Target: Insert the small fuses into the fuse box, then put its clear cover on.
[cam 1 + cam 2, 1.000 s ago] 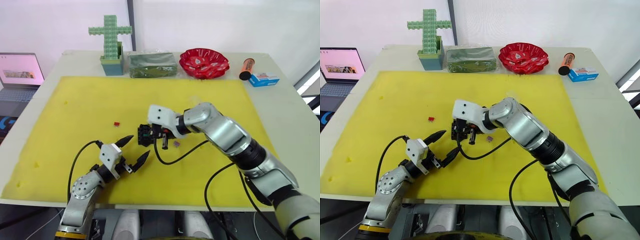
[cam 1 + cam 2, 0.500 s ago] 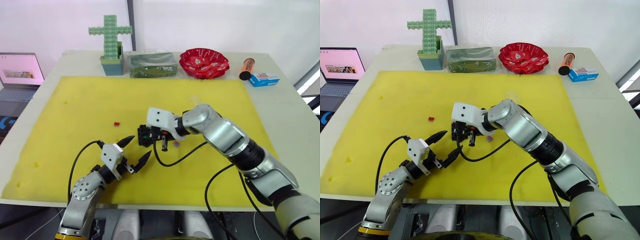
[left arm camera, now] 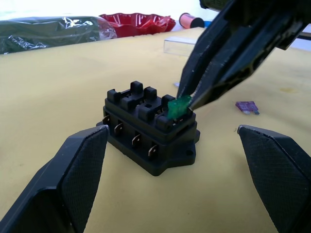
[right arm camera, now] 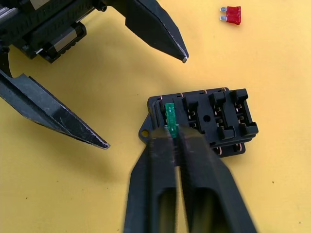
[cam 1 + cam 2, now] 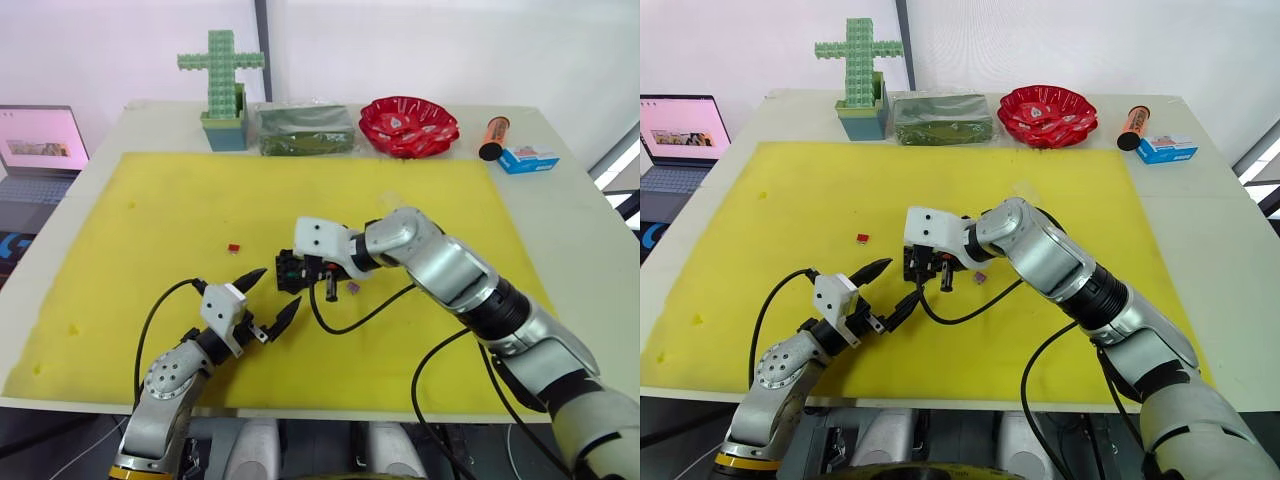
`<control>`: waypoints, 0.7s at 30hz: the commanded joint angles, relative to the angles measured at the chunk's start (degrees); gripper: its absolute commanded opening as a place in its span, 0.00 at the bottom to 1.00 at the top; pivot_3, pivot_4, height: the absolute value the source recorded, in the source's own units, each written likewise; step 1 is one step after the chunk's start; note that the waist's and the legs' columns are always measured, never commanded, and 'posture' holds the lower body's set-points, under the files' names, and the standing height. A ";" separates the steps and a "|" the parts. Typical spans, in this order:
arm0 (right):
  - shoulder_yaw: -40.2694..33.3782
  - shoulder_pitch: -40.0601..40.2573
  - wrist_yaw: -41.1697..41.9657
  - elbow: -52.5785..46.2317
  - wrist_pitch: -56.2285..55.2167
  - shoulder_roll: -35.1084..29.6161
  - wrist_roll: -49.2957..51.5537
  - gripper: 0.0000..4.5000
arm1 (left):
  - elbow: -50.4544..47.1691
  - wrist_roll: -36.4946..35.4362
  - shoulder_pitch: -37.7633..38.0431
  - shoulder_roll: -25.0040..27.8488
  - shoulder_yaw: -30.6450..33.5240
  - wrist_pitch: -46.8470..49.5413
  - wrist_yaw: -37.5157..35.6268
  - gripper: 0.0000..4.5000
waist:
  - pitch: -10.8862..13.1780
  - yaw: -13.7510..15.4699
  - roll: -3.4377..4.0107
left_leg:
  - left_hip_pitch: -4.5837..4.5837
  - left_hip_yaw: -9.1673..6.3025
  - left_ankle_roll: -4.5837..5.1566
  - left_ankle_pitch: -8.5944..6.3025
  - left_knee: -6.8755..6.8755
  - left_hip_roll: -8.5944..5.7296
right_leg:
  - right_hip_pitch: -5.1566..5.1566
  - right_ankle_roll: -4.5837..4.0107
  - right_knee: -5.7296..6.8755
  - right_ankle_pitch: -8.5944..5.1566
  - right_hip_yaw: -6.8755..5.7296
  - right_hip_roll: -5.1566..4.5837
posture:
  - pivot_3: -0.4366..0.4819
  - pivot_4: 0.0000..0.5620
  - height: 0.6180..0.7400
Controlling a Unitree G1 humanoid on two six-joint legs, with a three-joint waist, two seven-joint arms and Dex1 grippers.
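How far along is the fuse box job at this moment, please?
No fuse looks fully seated yet. The right gripper is pressing the green fuse into an end slot of the fuse box. The red fuse, purple fuse and clear cover still lie on the mat.

Yellow mat (image 5: 160, 210) on white table (image 5: 570, 220)

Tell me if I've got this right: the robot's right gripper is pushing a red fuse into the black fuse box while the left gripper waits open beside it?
Not quite: the fuse pinched in the right gripper is green, as the right wrist view shows. The red fuse lies loose on the yellow mat. The rest holds: fuse box, open left gripper beside it.
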 commanded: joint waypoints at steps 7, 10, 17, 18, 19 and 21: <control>-1.66 -0.81 -0.10 -0.20 -0.71 0.67 -0.51 0.59 | 1.36 -0.14 0.04 0.02 0.33 -3.36 -1.33 1.00 | 0.00 -0.03 0.00 | 0.00 0.00 0.00 0.00 0.00 0.00 | 0.00 0.00 0.00 0.00 0.00 0.00 | 0.48 0.27 1.00; -2.88 -0.93 -0.17 -0.32 -1.45 1.15 0.10 0.59 | 3.01 -0.11 -0.20 -0.02 0.47 -4.65 -1.89 1.00 | 0.00 -0.03 0.00 | 0.00 0.00 0.00 0.00 0.00 0.00 | 0.00 0.00 0.00 0.00 0.00 0.00 | 0.48 0.27 1.00; -9.63 -0.40 -1.22 -0.07 -3.98 3.74 3.61 0.59 | 5.41 -0.24 -0.75 0.09 0.77 -6.69 -2.44 1.00 | 0.00 0.02 0.00 | 0.00 0.00 0.00 0.00 -0.01 0.00 | 0.00 0.00 0.00 0.00 0.00 0.00 | 0.48 0.27 1.00; -10.06 -0.28 -1.24 0.02 -4.24 3.89 3.79 0.59 | 5.60 -0.24 -0.80 0.08 0.80 -6.85 -2.49 1.00 | 0.00 0.07 0.00 | 0.00 0.00 0.00 0.00 -0.01 0.00 | 0.00 0.00 0.00 0.00 -0.01 0.00 | 0.48 0.27 1.00; -10.27 0.06 -1.65 0.23 -4.52 4.04 3.61 0.55 | 5.77 -0.23 -0.84 0.06 0.79 -7.01 -2.54 1.00 | 0.00 0.08 0.00 | 0.00 0.00 0.00 0.00 -0.01 0.00 | 0.00 0.00 0.00 0.00 -0.01 0.00 | 0.48 0.27 1.00; -10.17 0.90 -2.07 0.44 -4.81 4.23 3.46 0.46 | 6.04 -0.17 -0.96 -0.01 0.72 -7.28 -2.59 1.00 | 0.00 0.07 0.00 | 0.00 0.00 0.00 0.00 -0.01 0.00 | 0.01 0.00 0.00 0.00 0.00 0.00 | 0.48 0.27 1.00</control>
